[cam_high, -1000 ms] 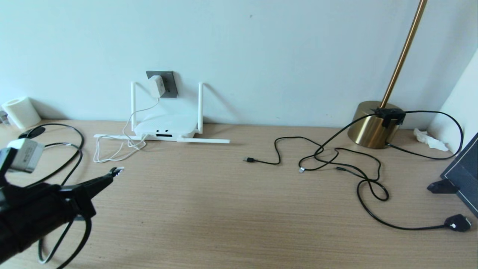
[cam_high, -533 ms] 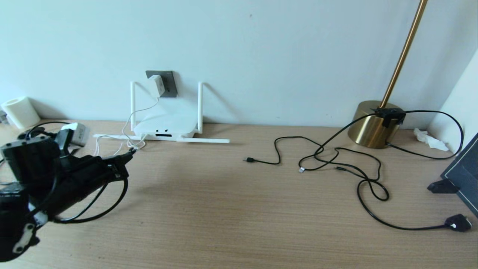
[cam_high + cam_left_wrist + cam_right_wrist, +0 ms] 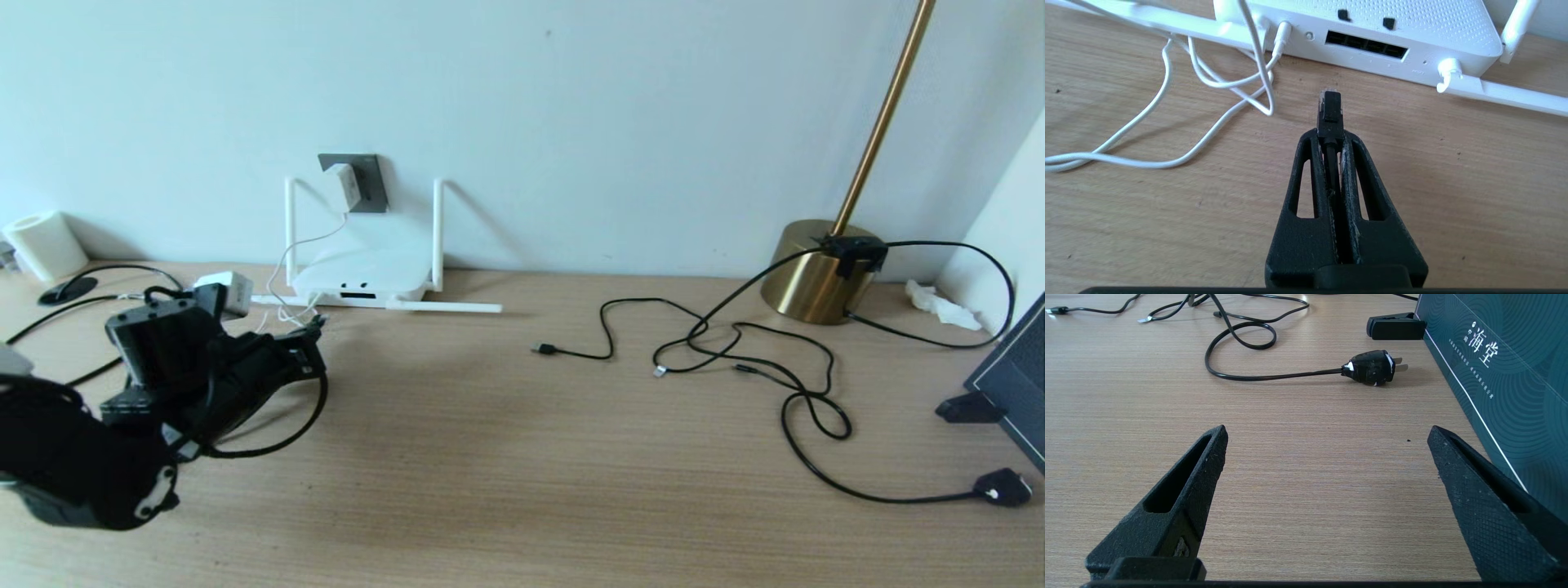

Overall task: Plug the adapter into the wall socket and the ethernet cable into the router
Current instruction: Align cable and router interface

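White adapter [image 3: 344,186] sits in wall socket [image 3: 365,181]; left gripper [image 3: 1330,134], clamped on ethernet cable [image 3: 1329,109], nears router [image 3: 1372,28], unplugged.

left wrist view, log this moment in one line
left gripper: shut on black ethernet cable | connector short of flat white router ports | white adapter in grey wall socket

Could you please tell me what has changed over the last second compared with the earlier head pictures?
The left gripper, shut on the ethernet cable throughout, has carried its connector across the table toward the router and now holds it just short of the ports. The adapter stays in the wall socket; the right gripper is open.
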You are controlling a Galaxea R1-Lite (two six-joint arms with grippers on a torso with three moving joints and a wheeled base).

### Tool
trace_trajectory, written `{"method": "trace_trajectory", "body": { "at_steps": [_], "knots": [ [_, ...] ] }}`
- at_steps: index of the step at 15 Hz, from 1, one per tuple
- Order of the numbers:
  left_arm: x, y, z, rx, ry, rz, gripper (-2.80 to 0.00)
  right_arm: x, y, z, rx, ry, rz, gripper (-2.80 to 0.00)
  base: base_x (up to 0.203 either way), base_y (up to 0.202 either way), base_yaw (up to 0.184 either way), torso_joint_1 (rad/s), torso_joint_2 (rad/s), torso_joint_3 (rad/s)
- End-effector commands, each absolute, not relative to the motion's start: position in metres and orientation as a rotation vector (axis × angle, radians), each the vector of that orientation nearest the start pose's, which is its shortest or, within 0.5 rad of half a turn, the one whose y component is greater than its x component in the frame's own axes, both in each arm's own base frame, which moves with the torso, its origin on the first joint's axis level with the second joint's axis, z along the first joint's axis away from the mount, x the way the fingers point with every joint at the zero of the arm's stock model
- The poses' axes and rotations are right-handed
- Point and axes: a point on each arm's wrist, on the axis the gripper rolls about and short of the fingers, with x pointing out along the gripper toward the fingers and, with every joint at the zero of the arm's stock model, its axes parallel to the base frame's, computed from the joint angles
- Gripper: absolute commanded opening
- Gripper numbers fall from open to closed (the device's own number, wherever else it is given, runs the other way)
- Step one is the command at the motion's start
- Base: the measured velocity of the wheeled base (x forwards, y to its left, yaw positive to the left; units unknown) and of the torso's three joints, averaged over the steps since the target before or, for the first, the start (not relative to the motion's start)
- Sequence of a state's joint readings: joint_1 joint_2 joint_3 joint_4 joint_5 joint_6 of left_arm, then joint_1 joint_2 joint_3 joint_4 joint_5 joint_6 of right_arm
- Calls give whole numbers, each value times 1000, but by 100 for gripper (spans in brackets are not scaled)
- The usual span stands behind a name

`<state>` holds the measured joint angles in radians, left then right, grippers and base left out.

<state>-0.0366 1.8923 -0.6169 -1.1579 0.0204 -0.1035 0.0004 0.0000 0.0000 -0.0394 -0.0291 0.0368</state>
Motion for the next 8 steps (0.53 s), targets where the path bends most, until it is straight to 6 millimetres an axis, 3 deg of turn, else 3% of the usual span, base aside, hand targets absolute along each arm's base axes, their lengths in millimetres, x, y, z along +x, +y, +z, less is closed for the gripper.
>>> {"method": "trace_trajectory", "body": {
  "at_steps": [1,8],
  "knots": [
    [325,-16,120,-98,99,4,-280,-22,-1,77,37,-30,-27,0,0,0,0,0,0,0],
    [321,-17,122,-87,55,5,-280,-22,-1,77,37,-29,-29,0,0,0,0,0,0,0]
  ]
}}
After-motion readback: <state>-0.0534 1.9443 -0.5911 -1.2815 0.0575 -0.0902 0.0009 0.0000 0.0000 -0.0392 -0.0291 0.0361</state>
